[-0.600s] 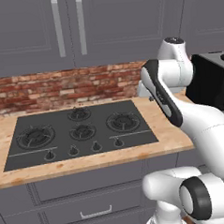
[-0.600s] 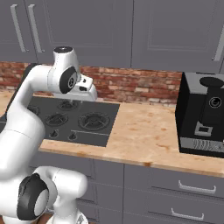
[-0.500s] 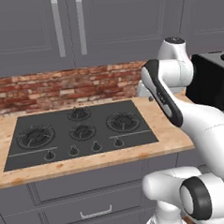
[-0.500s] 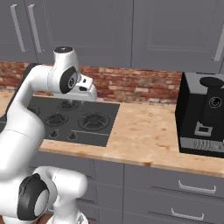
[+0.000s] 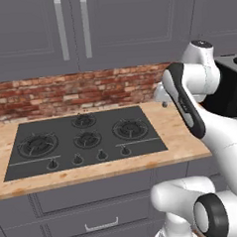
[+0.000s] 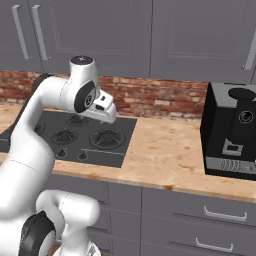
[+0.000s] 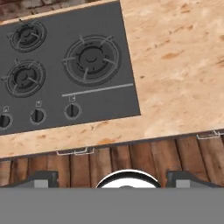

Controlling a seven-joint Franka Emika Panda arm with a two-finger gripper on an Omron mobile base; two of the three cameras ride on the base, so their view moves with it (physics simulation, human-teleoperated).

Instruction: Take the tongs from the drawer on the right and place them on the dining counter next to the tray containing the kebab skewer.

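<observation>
The white arm's two-finger gripper hangs above the front edge of a light, mottled wood-look countertop, its two dark tips set wide apart with nothing between them. Set flush into that countertop is a flat, matte black rectangular hob with round ringed burners and a row of small knobs along its front. Behind it runs a rough red brick backsplash under smooth grey panelled wall cabinets with silver bar handles. The right base view adds a boxy black coffee machine standing on the countertop, well apart from the hob. The hand view looks down past the counter edge to brown plank flooring and thin silver drawer handles. No tongs, tray or open drawer are visible.
</observation>
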